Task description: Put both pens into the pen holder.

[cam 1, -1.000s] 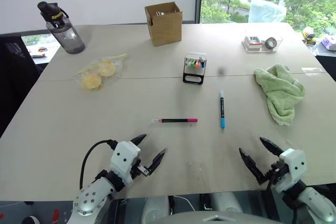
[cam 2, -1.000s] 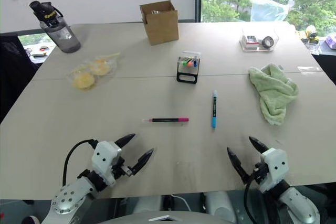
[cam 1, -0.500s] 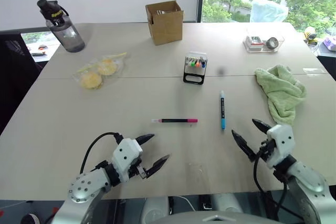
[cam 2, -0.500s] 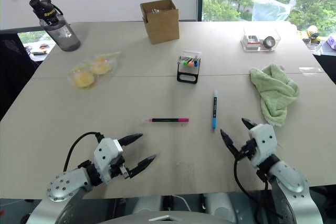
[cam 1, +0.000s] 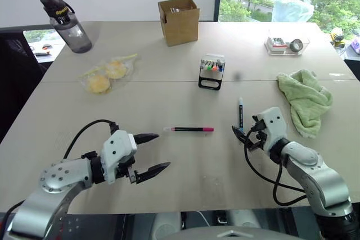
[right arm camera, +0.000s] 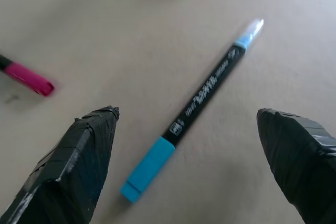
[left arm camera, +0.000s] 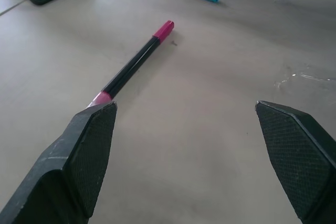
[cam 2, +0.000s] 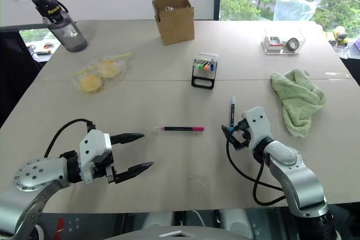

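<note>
Table (cam 1: 169,91), pale and wide, carries everything. Secondary items at the far side: cardboard box (cam 1: 179,21), green cloth (cam 1: 304,99) on the right, water bottle (cam 1: 64,24) far left, a clear bag of yellow items (cam 1: 107,76), and a small clear tray (cam 1: 284,44).

Pen holder (cam 1: 211,72) stands upright near the table's middle, beyond both pens, with orange and green caps visible in its top.

Pink-capped pen (cam 1: 189,129) lies flat, crosswise, between the 2 arms. Blue-ended pen (right arm camera: 194,105) lies flat, pointing roughly toward the holder, its near end just under the right end effector.

Risks, as judged:
1. Both pens are slim and flat on the table; a closing finger could strike the barrel and roll it away instead of pinching it.
2. The holder is small and light-looking; an off-centre insertion could tip or push it.
3. The holder already contains markers, so free slots look limited and a pen may jam.

Left end effector (cam 1: 152,151): fingers spread wide, holding nothing, near the pale end of the pink-capped pen but apart from it.

Right end effector (right arm camera: 194,145): fingers spread wide on either side of the blue-ended pen's near end, holding nothing; contact with the pen is not evident.
</note>
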{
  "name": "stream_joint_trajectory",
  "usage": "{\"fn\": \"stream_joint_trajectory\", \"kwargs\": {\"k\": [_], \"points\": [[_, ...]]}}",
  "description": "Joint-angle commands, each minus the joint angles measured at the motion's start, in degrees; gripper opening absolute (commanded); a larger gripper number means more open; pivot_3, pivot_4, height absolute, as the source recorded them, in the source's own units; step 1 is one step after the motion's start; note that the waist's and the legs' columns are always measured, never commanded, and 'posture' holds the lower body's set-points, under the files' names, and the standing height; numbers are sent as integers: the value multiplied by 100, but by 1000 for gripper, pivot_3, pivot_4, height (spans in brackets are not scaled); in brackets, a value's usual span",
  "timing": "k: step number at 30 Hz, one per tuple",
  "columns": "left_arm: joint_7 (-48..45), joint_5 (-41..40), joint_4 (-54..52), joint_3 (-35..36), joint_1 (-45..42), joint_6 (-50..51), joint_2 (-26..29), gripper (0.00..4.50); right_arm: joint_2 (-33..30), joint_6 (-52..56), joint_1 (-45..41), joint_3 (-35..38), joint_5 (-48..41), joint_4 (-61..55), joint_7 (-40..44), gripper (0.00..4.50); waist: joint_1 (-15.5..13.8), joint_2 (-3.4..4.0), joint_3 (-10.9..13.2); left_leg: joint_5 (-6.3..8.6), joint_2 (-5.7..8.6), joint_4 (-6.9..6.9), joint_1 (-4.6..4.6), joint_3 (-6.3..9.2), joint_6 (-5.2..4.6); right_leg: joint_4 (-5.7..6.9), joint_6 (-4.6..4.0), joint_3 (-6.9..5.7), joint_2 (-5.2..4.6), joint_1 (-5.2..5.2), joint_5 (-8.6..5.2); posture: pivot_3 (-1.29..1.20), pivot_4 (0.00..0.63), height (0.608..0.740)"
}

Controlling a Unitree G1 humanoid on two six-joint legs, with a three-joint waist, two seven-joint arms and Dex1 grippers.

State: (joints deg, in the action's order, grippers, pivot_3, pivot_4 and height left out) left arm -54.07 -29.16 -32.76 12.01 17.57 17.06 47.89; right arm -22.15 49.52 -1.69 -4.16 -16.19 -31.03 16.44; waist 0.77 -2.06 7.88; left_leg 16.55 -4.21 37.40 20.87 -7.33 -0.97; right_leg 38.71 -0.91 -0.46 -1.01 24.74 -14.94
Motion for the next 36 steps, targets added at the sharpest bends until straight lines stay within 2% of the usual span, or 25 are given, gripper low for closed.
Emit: {"fn": "stream_joint_trajectory", "kwargs": {"k": [1,4,5,8,9,10,15,16,22,26,28,36], "points": [[12,-181,-264,210,-82,100,34,4370,3,481,-81,-58,-27,-237,-110,4500,2,-1,-1,0,0,0,0,1,0,0,0,-1,0,0,0,0,150,736],[-17,-152,-329,200,-95,114,28,4370,-8,834,-53,-167,-38,-340,-151,4500,4,-2,-1,3,0,0,-2,4,-5,3,1,-2,1,0,0,0,150,736],[23,-138,-323,195,-126,123,-2,4500,3,893,-37,-184,-36,-370,-167,4107,4,-4,-3,3,0,0,-2,6,-5,3,2,-3,1,0,-1,0,150,736],[204,-259,-309,82,-248,379,-101,4500,42,931,-21,-154,-5,-368,-232,3640,4,-9,-6,3,0,0,-3,9,-6,4,2,-6,1,-2,-1,0,150,736],[262,-320,-318,13,-275,503,-131,4500,81,930,-16,-123,-2,-369,-267,2889,8,-11,-7,4,0,0,-3,10,-8,4,2,-7,1,-2,-1,0,150,736],[301,-359,-331,-29,-297,601,-153,4500,111,934,-12,-103,0,-374,-291,2750,12,-12,-8,6,0,0,-7,11,-10,7,6,-7,1,-5,-2,0,150,736],[573,-251,-281,-341,-518,719,-460,4500,92,1044,69,-162,116,-478,-435,282,10,-16,-11,4,0,0,-7,15,-7,11,14,-9,2,-6,-6,0,150,736],[572,-287,-313,-369,-531,733,-494,4500,112,1082,97,-147,122,-520,-476,26,10,-16,-11,4,0,0,-8,15,-7,11,12,-9,2,-6,-5,0,150,736],[514,-330,-252,-468,-773,778,-527,4500,188,1104,160,-81,130,-622,-584,26,-9,-17,-11,3,0,0,-1,27,-6,9,5,-19,1,-6,-1,0,150,736],[827,-665,-301,-470,-993,1143,-779,4500,313,660,259,-31,167,-602,-606,26,0,-16,-11,3,2,0,0,30,-5,8,6,-21,1,-7,-2,0,150,736],[1180,-1066,-329,-473,-1142,1538,-1059,4500,463,77,294,54,36,-700,-420,26,1,-16,-10,2,2,0,3,34,-5,8,8,-22,1,-7,-3,0,150,736],[2685,-3190,-118,-290,-2148,2563,-2347,4500,12,-2725,722,-163,75,-782,1104,26,6,-15,0,1,3,12,7,53,-4,10,28,-32,2,-17,-7,0,150,736]]}}
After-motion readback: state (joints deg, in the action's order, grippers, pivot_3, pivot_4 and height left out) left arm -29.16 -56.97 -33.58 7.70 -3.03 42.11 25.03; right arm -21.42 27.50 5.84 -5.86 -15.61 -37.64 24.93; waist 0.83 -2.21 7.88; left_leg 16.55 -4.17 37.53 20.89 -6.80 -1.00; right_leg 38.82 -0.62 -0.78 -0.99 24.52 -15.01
